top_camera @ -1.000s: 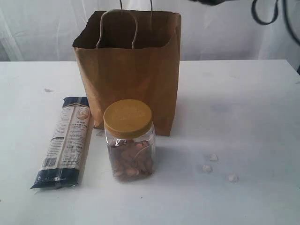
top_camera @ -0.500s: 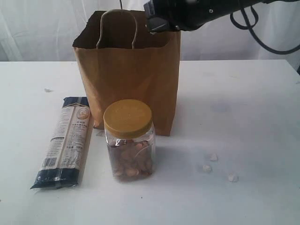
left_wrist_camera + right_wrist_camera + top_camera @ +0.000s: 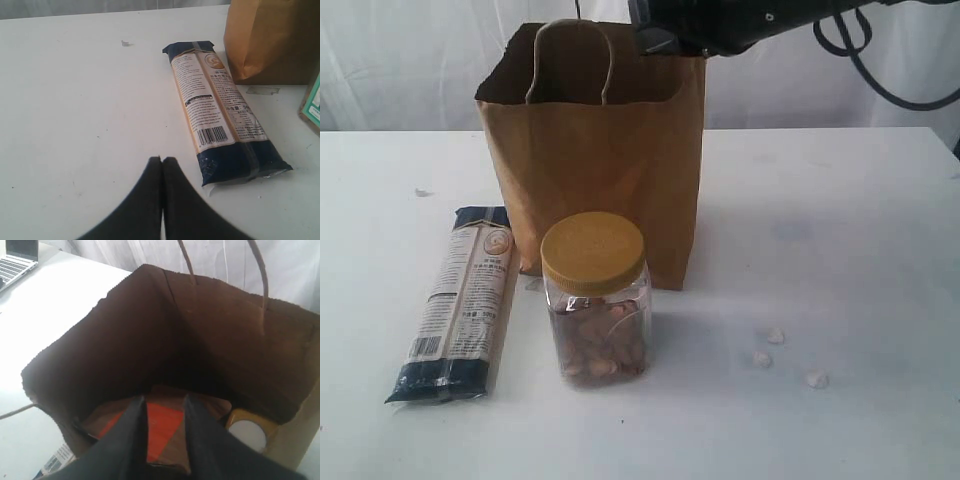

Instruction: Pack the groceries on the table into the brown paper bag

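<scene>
The right pincer [image 3: 164,401] has come in from the top and now hangs over the open mouth of the bag [image 3: 590,180], where a second ago there was almost no arm to see. Its two black fingers stand a little apart, and nothing seems to be held between them. Right under them, down inside the bag, lies the brown and orange pouch [image 3: 165,427]. Next to the pouch, also in the bag, is the yellow bottle [image 3: 246,435] with its white cap up. Outside, the jar [image 3: 595,300] with the yellow lid stands on the table [image 3: 840,250] just in front of the bag. The long pasta packet [image 3: 460,300] lies flat to the left of the jar. These two are not packed yet. The left pincer [image 3: 161,162] is closed tight with nothing in it, and it is held well above the table, short of the pasta packet. The bag is only paper and its cord handles [image 3: 262,285] stick up close to the right arm. If the arm catches a handle or the rim when it pulls away, the bag could tip over. Then it might knock the jar and spill what is inside.
</scene>
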`<action>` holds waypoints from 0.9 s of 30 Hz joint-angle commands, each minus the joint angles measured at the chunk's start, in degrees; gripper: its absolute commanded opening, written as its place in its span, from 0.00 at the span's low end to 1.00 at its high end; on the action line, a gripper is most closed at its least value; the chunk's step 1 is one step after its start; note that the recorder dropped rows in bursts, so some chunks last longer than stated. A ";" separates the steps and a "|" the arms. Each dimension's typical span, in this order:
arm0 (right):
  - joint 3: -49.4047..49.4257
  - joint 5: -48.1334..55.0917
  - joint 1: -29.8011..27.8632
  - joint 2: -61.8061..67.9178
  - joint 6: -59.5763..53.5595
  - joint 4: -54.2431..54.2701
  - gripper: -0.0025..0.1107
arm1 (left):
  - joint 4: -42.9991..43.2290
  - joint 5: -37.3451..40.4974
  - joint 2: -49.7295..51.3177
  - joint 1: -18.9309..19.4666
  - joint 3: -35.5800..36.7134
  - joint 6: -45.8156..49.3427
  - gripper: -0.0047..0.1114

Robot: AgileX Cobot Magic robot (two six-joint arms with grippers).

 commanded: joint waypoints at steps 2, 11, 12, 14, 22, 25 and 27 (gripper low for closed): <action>-0.42 0.04 0.07 -2.72 0.77 -5.32 0.19 | -0.40 0.14 -0.28 0.19 0.16 -0.29 0.04; -0.42 1.83 -0.06 -11.27 34.58 -52.59 0.02 | -0.40 0.14 -0.28 0.19 0.16 -0.29 0.04; -0.42 3.40 -0.06 -12.18 38.35 -58.54 0.02 | -0.40 0.14 -0.28 0.19 0.16 -0.29 0.04; -0.42 7.96 -0.06 -13.30 41.38 -65.31 0.02 | -0.40 0.14 -0.28 0.19 0.16 -0.29 0.04; 6.84 23.45 -0.06 -13.58 40.69 -62.19 0.02 | -0.40 0.14 -0.28 0.19 0.16 -0.29 0.04; 12.92 18.27 -0.06 -13.33 40.69 -60.92 0.02 | -0.40 0.14 -0.28 0.19 0.16 -0.29 0.04; 16.70 14.35 -0.06 -12.80 40.69 -59.28 0.02 | -0.40 0.14 -0.28 0.19 0.16 -0.29 0.04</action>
